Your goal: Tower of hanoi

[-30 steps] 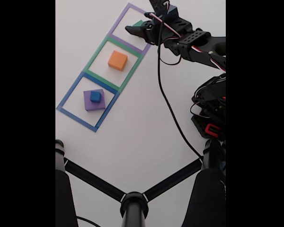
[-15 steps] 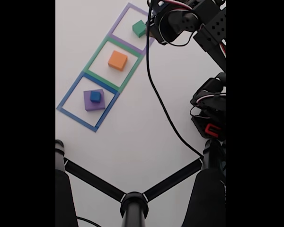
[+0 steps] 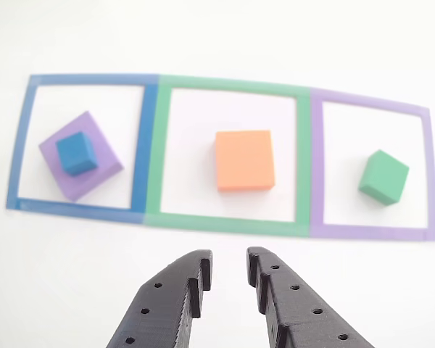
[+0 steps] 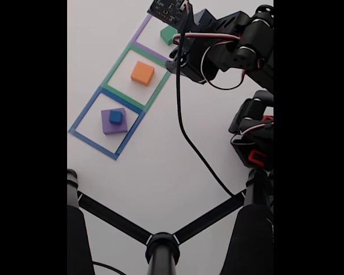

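- The claw [image 3: 228,272] hangs empty, jaws slightly apart, before the orange block [image 3: 244,160].
- Probably the blue cube [image 3: 76,152] moves next: open wider, centre over it, descend straight.

A plain white matte tabletop [image 3: 72,275] carries three taped square outlines set edge to edge in a row: a blue taped square outline [image 3: 139,145] at the left of the other view, a green taped square outline [image 3: 232,84] in the middle, and a purple taped square outline [image 3: 317,174] at the right. In the fixed view the same row runs diagonally, and a black tubular stand [image 4: 161,247] with branching bars rises from the bottom edge.
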